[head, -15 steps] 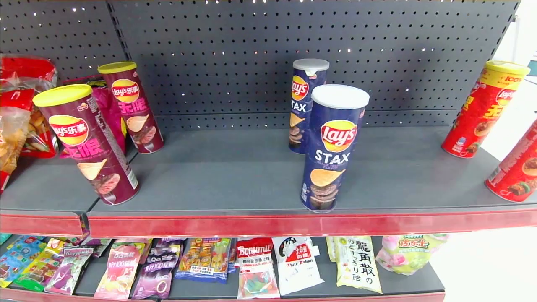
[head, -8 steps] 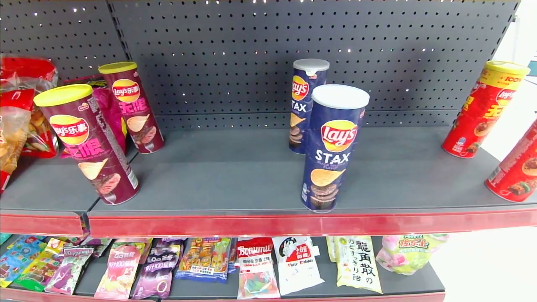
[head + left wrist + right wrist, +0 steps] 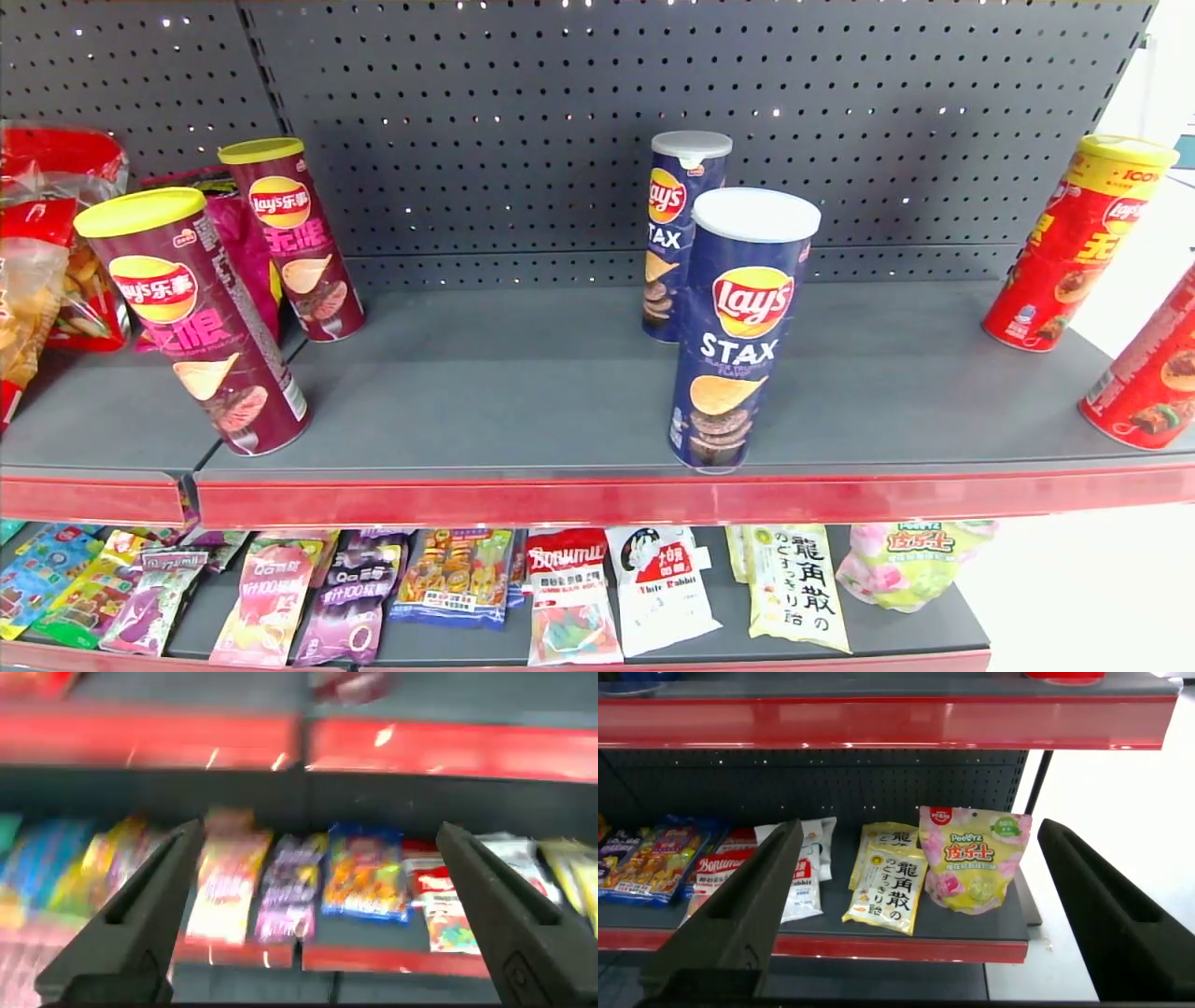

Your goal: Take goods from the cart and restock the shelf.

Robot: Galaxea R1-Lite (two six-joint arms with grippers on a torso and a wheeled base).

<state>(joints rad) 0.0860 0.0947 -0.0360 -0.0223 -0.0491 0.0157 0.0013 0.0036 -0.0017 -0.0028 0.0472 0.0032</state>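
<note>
Upper shelf [image 3: 523, 392], grey deck w/ red front lip, carries the stock, all chip cans upright; navy chip can [image 3: 742, 327] w/ white lid stands near the front edge, right of centre; second navy can [image 3: 680, 233] just behind it, close to the pegboard back [image 3: 485, 121]; wide bare deck betw. these and the maroon pair at left; front maroon can [image 3: 191, 317], yellow lid, near the lip by the seam betw. two shelf sections; rear maroon can [image 3: 291, 238] farther back; red snack bags [image 3: 47, 233] at far left; two red cans at far right, one [image 3: 1074, 243] w/ yellow lid toward the back, the other [image 3: 1148, 373] nearer the front, cut by the frame edge.

Lower shelf [image 3: 896, 630] holds a row of flat candy pouches standing face out; yellow pouch [image 3: 889, 877] beside a pink-green pouch [image 3: 974, 859], white pouch [image 3: 805, 873] on its other side.

Left gripper [image 3: 320, 831]: jaws spread wide, released, nothing betw. them, touching nothing; faces the lower shelf's pouches, below the upper shelf's red lip [image 3: 448, 747]; view blurred, pouches still told apart by colour.

Right gripper [image 3: 922, 826]: jaws likewise wide apart, holding nothing, clear of all stock; faces the yellow and pink-green pouches at the lower shelf's right end.
</note>
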